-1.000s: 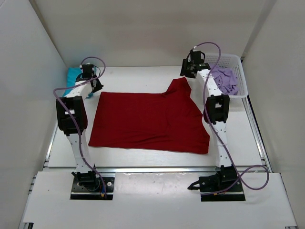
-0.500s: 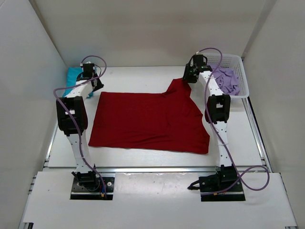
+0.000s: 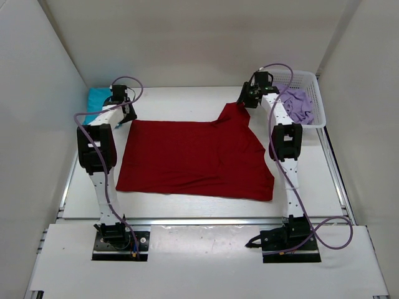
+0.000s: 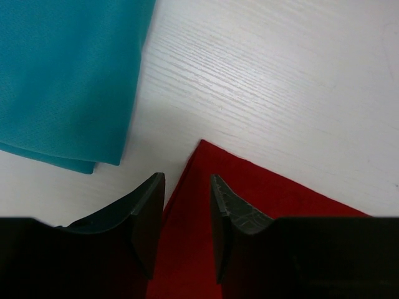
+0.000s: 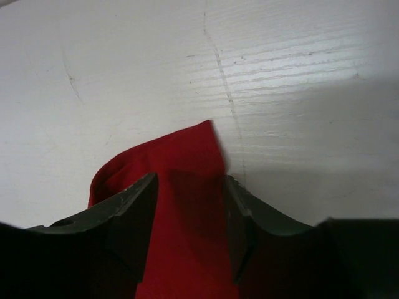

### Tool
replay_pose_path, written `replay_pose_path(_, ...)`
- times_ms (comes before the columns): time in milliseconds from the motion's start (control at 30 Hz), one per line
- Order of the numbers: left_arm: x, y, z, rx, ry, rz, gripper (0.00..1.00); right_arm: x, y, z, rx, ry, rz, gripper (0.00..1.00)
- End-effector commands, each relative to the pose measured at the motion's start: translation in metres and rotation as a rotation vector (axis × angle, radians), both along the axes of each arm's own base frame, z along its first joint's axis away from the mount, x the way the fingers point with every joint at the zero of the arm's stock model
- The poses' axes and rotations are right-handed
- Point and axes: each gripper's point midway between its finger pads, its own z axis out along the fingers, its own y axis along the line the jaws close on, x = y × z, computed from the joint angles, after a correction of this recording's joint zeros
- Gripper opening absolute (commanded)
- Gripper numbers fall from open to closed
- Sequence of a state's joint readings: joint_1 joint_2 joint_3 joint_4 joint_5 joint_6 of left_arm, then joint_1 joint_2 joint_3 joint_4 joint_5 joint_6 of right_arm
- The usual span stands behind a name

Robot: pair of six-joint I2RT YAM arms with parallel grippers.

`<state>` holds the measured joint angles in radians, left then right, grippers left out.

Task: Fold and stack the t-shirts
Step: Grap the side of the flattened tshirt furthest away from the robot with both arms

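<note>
The white counter (image 3: 187,205) carries the dark red t-shirt (image 3: 193,156), spread flat across its middle with one sleeve pointing to the far right. The white mesh basket (image 3: 317,103) in the far right corner holds the crumpled lilac t-shirt (image 3: 296,104). The folded teal t-shirt (image 3: 96,98) lies at the far left. The left end effector (image 4: 187,187) stands partly open over the red shirt's far left corner, gripping nothing. The right end effector (image 5: 190,187) straddles the sleeve tip, jaws wide and not closed on it.

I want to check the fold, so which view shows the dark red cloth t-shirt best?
Top external: the whole dark red cloth t-shirt lies spread out. Left wrist shows one corner, right wrist one sleeve tip.
</note>
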<state>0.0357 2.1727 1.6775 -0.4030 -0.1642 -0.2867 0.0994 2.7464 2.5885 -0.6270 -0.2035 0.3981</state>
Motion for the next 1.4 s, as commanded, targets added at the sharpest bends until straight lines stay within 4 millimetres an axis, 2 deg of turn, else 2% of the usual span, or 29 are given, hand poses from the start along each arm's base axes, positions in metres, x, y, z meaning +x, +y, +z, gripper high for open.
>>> replay_pose_path(0, 0.004, 0.002, 0.007, 0.058, 0.006, -0.011, 0.46, 0.008, -0.007, 0.0, 0.039, -0.013, -0.03, 0.45)
replay_pose_path(33, 0.008, -0.002, 0.012, 0.06, -0.006, -0.015, 0.46, 0.009, -0.01, -0.001, 0.04, -0.011, -0.036, 0.44)
replay_pose_path(100, 0.007, -0.003, 0.004, 0.058, 0.014, -0.025, 0.46, 0.009, -0.01, 0.001, 0.044, -0.013, -0.035, 0.41)
replay_pose_path(200, 0.004, -0.006, -0.002, 0.036, 0.025, -0.028, 0.46, 0.007, -0.005, -0.005, 0.087, 0.001, -0.016, 0.26)
replay_pose_path(300, 0.006, -0.006, 0.0, 0.037, 0.017, -0.027, 0.44, 0.006, 0.005, -0.01, 0.147, 0.014, 0.012, 0.17)
replay_pose_path(333, 0.007, -0.006, 0.0, 0.038, 0.016, -0.029, 0.44, 0.006, 0.006, -0.005, 0.157, 0.011, 0.019, 0.13)
replay_pose_path(400, 0.009, -0.008, -0.001, 0.037, 0.014, -0.028, 0.43, 0.006, 0.005, -0.009, 0.135, 0.017, 0.01, 0.03)
replay_pose_path(433, 0.01, -0.009, 0.001, 0.036, 0.008, -0.033, 0.43, 0.009, 0.006, -0.003, 0.133, -0.002, 0.016, 0.01)
replay_pose_path(567, 0.011, -0.004, 0.0, 0.047, 0.004, -0.015, 0.43, 0.012, 0.007, 0.006, 0.136, -0.025, 0.022, 0.0)
replay_pose_path(667, 0.015, -0.005, 0.001, 0.041, -0.013, -0.014, 0.48, 0.012, 0.011, 0.014, 0.143, -0.034, 0.034, 0.0)
replay_pose_path(767, 0.021, -0.01, 0.005, 0.016, -0.027, -0.018, 0.53, 0.009, 0.012, 0.008, 0.151, -0.019, 0.049, 0.0)
replay_pose_path(800, 0.026, -0.01, -0.001, 0.019, -0.018, -0.025, 0.52, 0.009, 0.01, 0.007, 0.152, -0.018, 0.047, 0.0)
replay_pose_path(833, 0.033, -0.009, 0.009, 0.022, -0.024, -0.022, 0.53, 0.009, 0.011, 0.011, 0.152, -0.021, 0.047, 0.0)
replay_pose_path(867, 0.027, -0.008, -0.008, 0.024, 0.041, -0.028, 0.52, 0.008, 0.01, 0.011, 0.147, -0.019, 0.049, 0.0)
replay_pose_path(933, 0.034, -0.007, -0.004, 0.03, 0.059, -0.033, 0.44, 0.008, 0.014, 0.01, 0.16, -0.015, 0.051, 0.0)
replay_pose_path(1067, 0.032, -0.013, -0.009, 0.002, 0.062, -0.042, 0.39, 0.01, 0.013, 0.017, 0.164, -0.032, 0.054, 0.0)
replay_pose_path(1267, 0.022, -0.009, -0.014, 0.038, 0.082, -0.05, 0.46, 0.011, 0.013, 0.025, 0.182, -0.044, 0.064, 0.0)
replay_pose_path(1300, 0.023, -0.003, -0.012, 0.036, 0.073, -0.034, 0.46, 0.008, 0.011, 0.017, 0.173, -0.024, 0.06, 0.0)
replay_pose_path(1367, 0.022, -0.006, -0.012, 0.042, 0.074, -0.045, 0.38, 0.007, 0.011, 0.019, 0.175, -0.02, 0.063, 0.0)
